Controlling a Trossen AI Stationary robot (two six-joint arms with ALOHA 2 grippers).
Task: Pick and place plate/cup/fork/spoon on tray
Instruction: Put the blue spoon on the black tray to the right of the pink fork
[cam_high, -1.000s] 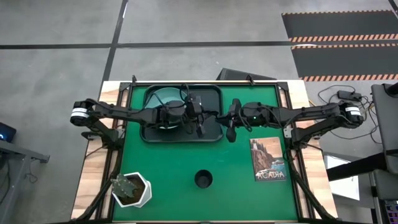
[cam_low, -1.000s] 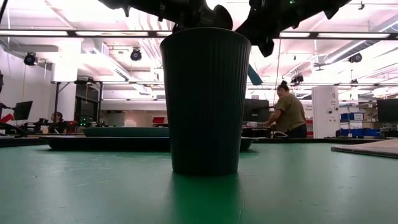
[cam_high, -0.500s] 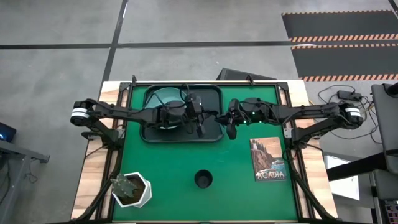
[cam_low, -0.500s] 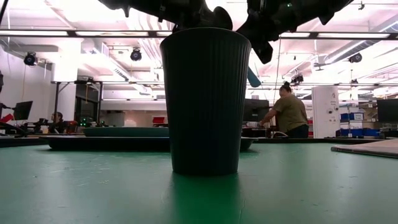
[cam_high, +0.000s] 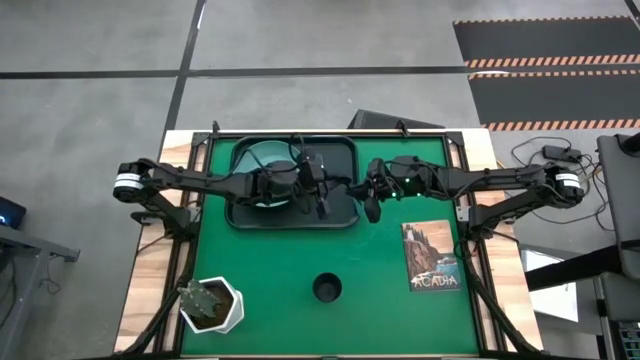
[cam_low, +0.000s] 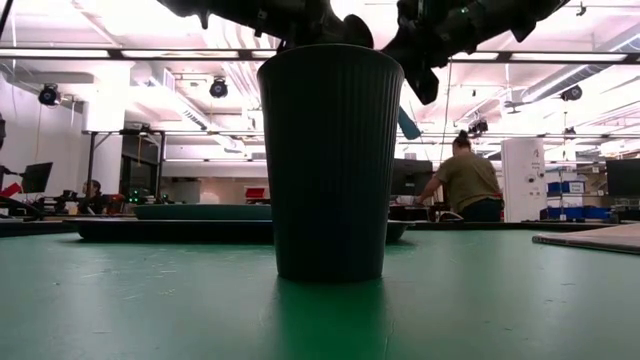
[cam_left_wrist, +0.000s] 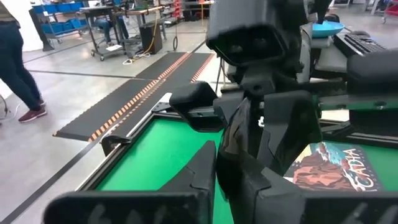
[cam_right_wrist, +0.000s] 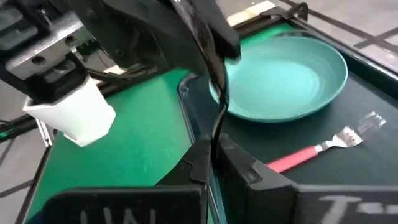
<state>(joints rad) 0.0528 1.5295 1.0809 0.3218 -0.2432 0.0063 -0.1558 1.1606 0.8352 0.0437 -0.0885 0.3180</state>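
My two grippers meet tip to tip, raised above the right end of the black tray (cam_high: 340, 150). The left gripper (cam_high: 341, 188) and the right gripper (cam_high: 354, 188) are both shut, with the spoon between them. The spoon's dark stem (cam_right_wrist: 219, 130) and its light blue handle (cam_low: 409, 122) show. On the tray lie the teal plate (cam_right_wrist: 286, 78) and the red-handled fork (cam_right_wrist: 311, 152). The dark cup (cam_high: 327, 288) stands upright on the green mat, near the front edge. My left gripper comes nearly level from the table's left. Its shut fingers (cam_right_wrist: 208, 56) reach the upper end of the spoon's stem, but they hide the place of contact. My right gripper comes from the table's right, tipped slightly down, and pinches the spoon between its fingertips (cam_right_wrist: 214, 152). The blue handle (cam_right_wrist: 211, 186) runs back under the fingers and slopes down. The spoon is lifted clear of the tray.
A white hexagonal plant pot (cam_high: 212, 305) stands at the front left of the mat. A picture book (cam_high: 432, 256) lies at the right. In the low view the cup (cam_low: 330, 160) fills the middle and a person (cam_low: 462, 185) stands in the room behind.
My right gripper has rolled a little about the line along which it points, staying shut and close to the left gripper. The left arm, the spoon's blue handle, the cup and the things on the tray have kept their places.
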